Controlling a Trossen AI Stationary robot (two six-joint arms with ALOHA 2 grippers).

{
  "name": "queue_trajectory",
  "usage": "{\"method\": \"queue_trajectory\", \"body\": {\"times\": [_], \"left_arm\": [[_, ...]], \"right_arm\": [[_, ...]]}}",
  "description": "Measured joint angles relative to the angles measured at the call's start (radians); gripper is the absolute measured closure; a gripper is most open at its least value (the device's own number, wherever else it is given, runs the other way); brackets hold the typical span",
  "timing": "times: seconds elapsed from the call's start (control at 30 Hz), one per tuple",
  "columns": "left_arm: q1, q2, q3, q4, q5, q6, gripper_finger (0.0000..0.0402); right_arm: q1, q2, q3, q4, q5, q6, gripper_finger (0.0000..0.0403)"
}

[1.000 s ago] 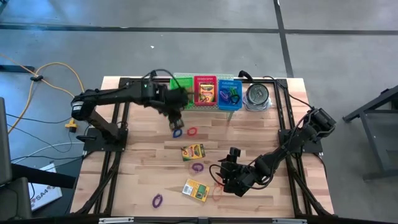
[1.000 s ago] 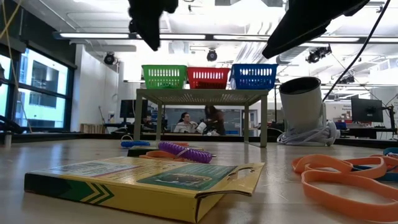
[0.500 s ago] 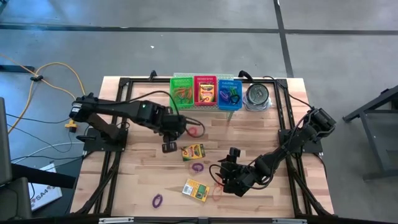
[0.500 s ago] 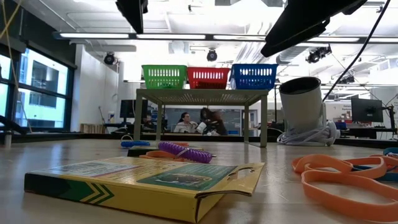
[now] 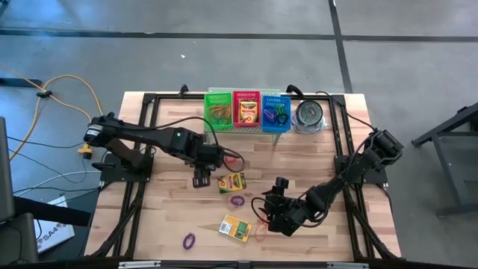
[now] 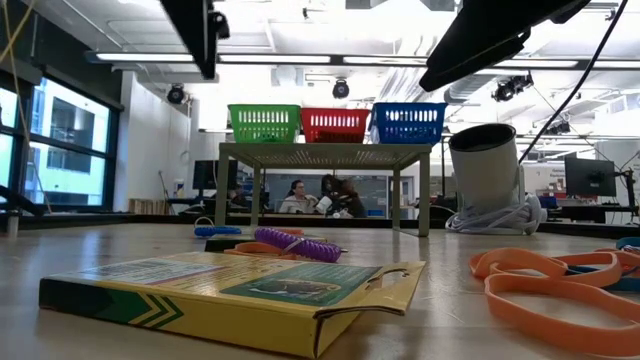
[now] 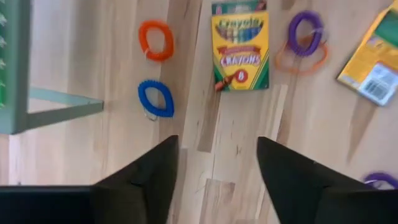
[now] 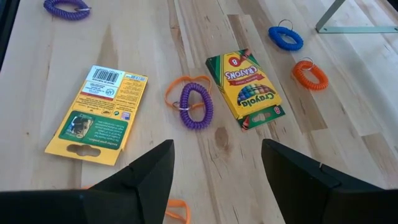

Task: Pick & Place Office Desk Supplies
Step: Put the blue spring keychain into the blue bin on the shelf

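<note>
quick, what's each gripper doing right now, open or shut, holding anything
Left gripper: open, holding nothing, above bare table.
Right gripper: open, holding nothing, above the table.

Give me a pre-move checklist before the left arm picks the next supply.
1. Left gripper open and empty: ok.
2. Face-up yellow-and-green crayon box ahead of it, uncovered: ok.
3. Blue coiled band and orange coiled band clear of that box: ok.
4. Right gripper open, parked by the face-down yellow crayon box: ok.
5. Room left in the red mesh basket: cannot tell.
</note>
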Motion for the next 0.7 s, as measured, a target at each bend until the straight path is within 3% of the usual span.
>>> {"method": "queue_trajectory", "body": {"times": [0.23, 0.7], "left_arm": [[-0.009, -0.001, -0.117, 0.078, 0.012, 0.061, 0.0155], [0.0, -0.001, -0.519, 0.558, 0.018, 0.143, 0.0154]], "right_arm": [[0.0, 0.0, 0.0, 0.0, 0.0, 0.0, 0.0172], [0.001, 0.0, 0.0, -0.004, -0.019, -0.002, 0.0172]]}}
